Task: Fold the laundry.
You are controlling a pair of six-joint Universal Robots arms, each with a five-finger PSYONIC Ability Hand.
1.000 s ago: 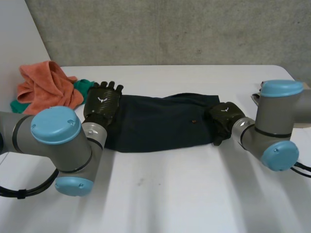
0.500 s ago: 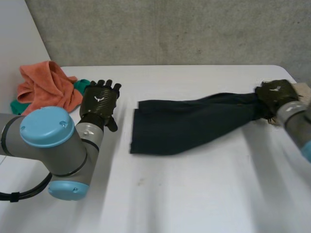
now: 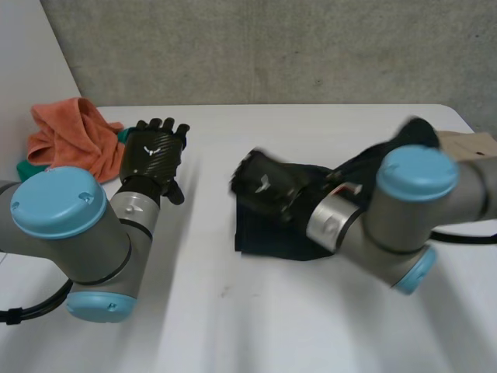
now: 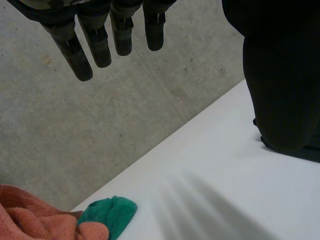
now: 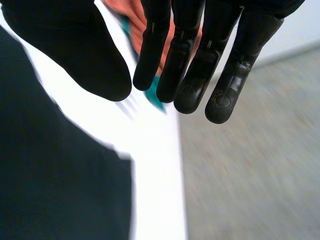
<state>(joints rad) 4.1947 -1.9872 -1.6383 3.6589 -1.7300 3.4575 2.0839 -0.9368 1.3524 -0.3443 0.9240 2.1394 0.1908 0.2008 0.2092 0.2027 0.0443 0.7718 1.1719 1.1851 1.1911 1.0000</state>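
Observation:
A dark navy garment (image 3: 260, 233) lies bunched on the white table (image 3: 256, 326), right of centre. Its right end is lifted, still at the right behind my right forearm. My right hand (image 3: 264, 183) is above the garment's left part, holding nothing. In the right wrist view its fingers (image 5: 192, 75) stay fairly straight, and the garment (image 5: 50, 190) spreads under the palm. My left hand (image 3: 154, 151) is off the cloth to the left and raised. Its fingers (image 4: 100, 40) are straight and empty, with the garment (image 4: 282, 100) off to one side.
An orange towel (image 3: 66, 140) is heaped at the table's back left, over a green cloth (image 4: 110, 212) close to my left hand. A beige item (image 3: 470, 144) lies at the right edge. A grey wall rises behind the table.
My right hand closed on the garment's right end, pulled it far right, then swung back left over the cloth. My left hand came off the garment and rose a little.

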